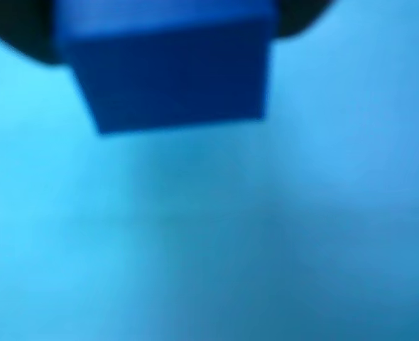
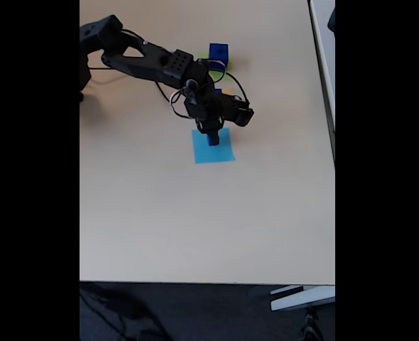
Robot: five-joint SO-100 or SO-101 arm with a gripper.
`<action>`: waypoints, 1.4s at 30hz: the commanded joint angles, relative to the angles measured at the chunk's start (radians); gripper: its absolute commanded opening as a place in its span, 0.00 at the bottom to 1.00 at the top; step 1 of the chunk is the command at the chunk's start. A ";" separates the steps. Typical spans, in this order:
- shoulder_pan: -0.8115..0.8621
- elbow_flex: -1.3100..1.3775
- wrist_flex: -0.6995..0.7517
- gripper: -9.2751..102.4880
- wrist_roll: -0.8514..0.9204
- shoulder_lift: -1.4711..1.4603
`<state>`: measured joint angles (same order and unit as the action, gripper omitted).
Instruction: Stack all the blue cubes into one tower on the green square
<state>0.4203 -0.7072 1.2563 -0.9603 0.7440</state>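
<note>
Blue cubes of solid dark plastic-like material are the subject. One of them (image 2: 212, 137) is held at the upper edge of a flat light-blue paper-like square (image 2: 213, 147) near the centre of the fixed view, between the fingers of the black two-finger gripper (image 2: 211, 132). In the wrist view this same cube (image 1: 174, 74) fills the upper middle of the frame, blurred, with dark jaw shapes flanking its top corners and the light-blue square (image 1: 266, 234) spread below. The jaws straddle the cube and are clamped on it. A second, larger dark blue cube (image 2: 218, 52) stands toward the top of the fixed view on a flat light green paper-like square (image 2: 228, 67), of which a sliver shows beside the black jointed arm (image 2: 149, 60). A small orange patch (image 2: 227, 91) peeks out just beside the wrist. All rest on a pale beige counter (image 2: 195, 227).

Handling, as judged: the cube looks rigid, light and smooth-faced with crisp edges, so it should neither deform nor crush. Smooth faces may slip under a weak or off-centre pinch. The best hold is across two opposite vertical faces, near mid-height, jaws square to them, leaving the underside free for setting onto the larger cube.
</note>
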 commanded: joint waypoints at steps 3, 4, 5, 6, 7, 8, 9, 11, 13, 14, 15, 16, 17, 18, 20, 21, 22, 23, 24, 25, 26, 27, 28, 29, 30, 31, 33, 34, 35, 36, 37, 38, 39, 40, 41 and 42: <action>-0.005 0.044 -0.015 0.15 -0.012 0.015; -0.005 0.044 -0.015 0.15 -0.014 0.015; -0.005 0.044 -0.017 0.15 -0.015 0.015; -0.006 0.044 -0.017 0.15 -0.015 0.014; -0.006 0.044 -0.018 0.15 -0.017 0.012; -0.006 0.044 -0.020 0.15 -0.017 0.012; -0.006 0.044 -0.020 0.15 -0.017 0.012; -0.005 0.044 -0.020 0.15 -0.015 0.012; -0.003 0.044 -0.020 0.15 -0.014 0.012; -0.003 0.044 -0.020 0.15 -0.014 0.012; -0.003 0.044 -0.020 0.15 -0.014 0.012; -0.003 0.044 -0.020 0.15 -0.014 0.012; -0.005 0.046 -0.020 0.15 -0.014 0.012; -0.005 0.046 -0.020 0.15 -0.015 0.012; -0.005 0.046 -0.020 0.15 -0.015 0.011; -0.005 0.046 -0.020 0.15 -0.015 0.011; -0.005 0.046 -0.020 0.15 -0.015 0.011; -0.005 0.046 -0.020 0.15 -0.014 0.012; -0.005 0.046 -0.020 0.15 -0.014 0.012; -0.005 0.046 -0.020 0.15 -0.014 0.012; -0.005 0.046 -0.020 0.15 -0.014 0.012; -0.005 0.046 -0.020 0.15 -0.014 0.012; -0.005 0.046 -0.020 0.15 -0.014 0.012; -0.005 0.046 -0.020 0.16 -0.012 0.012; -0.005 0.046 -0.020 0.16 -0.012 0.012; -0.005 0.046 -0.020 0.17 -0.012 0.012; -0.005 0.046 -0.020 0.18 -0.012 0.011; -0.005 0.046 -0.020 0.18 -0.012 0.011; -0.003 0.046 -0.020 0.18 -0.012 0.009; -0.003 0.046 -0.021 0.18 -0.012 0.009; -0.002 0.046 -0.021 0.18 -0.012 0.009; -0.002 0.046 -0.021 0.18 -0.012 0.009; -0.002 0.046 -0.021 0.17 -0.012 0.009; -0.002 0.046 -0.021 0.18 -0.012 0.009; -0.002 0.046 -0.021 0.18 -0.012 0.009; -0.002 0.046 -0.021 0.18 -0.012 0.009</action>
<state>0.4203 -0.7072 1.2487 -0.9695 0.7424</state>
